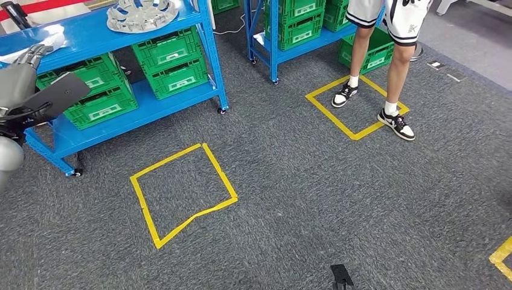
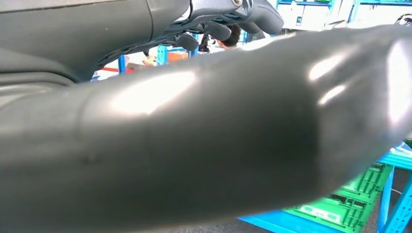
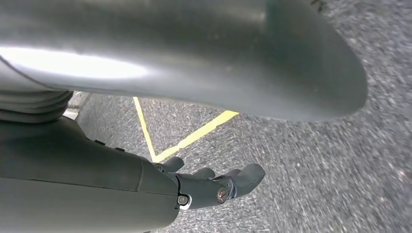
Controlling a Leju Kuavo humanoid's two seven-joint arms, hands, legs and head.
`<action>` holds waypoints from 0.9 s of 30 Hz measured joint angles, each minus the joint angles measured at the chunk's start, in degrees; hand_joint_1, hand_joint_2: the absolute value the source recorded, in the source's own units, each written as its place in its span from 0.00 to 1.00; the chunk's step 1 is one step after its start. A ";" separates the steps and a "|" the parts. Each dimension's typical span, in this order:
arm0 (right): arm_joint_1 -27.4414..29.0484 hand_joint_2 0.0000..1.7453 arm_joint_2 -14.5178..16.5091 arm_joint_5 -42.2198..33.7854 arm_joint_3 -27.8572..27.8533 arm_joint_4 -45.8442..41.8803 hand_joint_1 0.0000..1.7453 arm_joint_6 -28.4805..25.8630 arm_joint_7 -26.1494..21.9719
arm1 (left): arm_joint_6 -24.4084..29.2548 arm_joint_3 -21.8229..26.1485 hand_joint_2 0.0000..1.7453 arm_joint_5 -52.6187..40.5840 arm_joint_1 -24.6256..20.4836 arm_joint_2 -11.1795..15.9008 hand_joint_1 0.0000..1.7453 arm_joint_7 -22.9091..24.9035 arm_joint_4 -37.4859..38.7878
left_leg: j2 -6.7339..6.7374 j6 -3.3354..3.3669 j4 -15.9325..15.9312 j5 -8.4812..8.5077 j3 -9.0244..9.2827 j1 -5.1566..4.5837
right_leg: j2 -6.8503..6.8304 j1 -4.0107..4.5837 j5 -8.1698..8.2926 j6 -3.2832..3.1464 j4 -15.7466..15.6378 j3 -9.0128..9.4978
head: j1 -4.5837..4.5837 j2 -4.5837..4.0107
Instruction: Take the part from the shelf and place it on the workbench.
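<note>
The part [image 1: 142,13], a round silver metal piece with spokes, lies on the top board of the blue shelf [image 1: 108,33] at the upper left of the head view. My left hand [image 1: 33,54] is raised at the far left, level with the shelf's top board and well to the left of the part. It holds nothing. In the left wrist view its dark fingers [image 2: 233,19] reach out past the thick thumb [image 2: 218,131]. My right hand [image 3: 209,184] hangs over the grey carpet, its fingers loosely bent and empty.
Green crates [image 1: 172,60] fill the lower shelf boards. A second blue shelf [image 1: 272,48] with crates stands behind. A person [image 1: 395,60] stands in a yellow tape square [image 1: 329,115] at the right. Another tape square [image 1: 181,193] marks the carpet before the shelf.
</note>
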 joint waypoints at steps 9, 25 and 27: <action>-0.20 0.00 0.92 0.03 -0.45 0.78 0.00 -0.11 0.06 | 1.24 -0.49 0.00 -1.59 -1.06 0.60 0.00 2.69 1.12 | -0.76 5.50 -20.67 7.23 11.09 -1.70 | -0.10 0.03 3.34 1.52 2.52 2.59 | 0.40 -0.02; -0.08 0.00 0.32 -0.32 -1.11 1.15 0.00 0.17 0.06 | 2.45 -3.34 0.00 -6.57 0.04 2.47 0.00 10.37 5.04 | -0.80 -2.06 -7.81 -0.23 16.62 1.70 | -2.60 -2.16 8.33 1.37 -2.71 -6.64 | -0.18 -0.02; 0.03 0.00 0.30 -0.32 -1.17 1.15 0.00 0.43 0.07 | 2.48 -3.37 0.00 -6.55 1.07 3.19 0.00 10.78 5.63 | -0.76 -2.17 -1.55 -2.73 10.69 1.70 | -1.96 -2.16 7.00 1.28 -4.03 -3.70 | -0.27 -0.02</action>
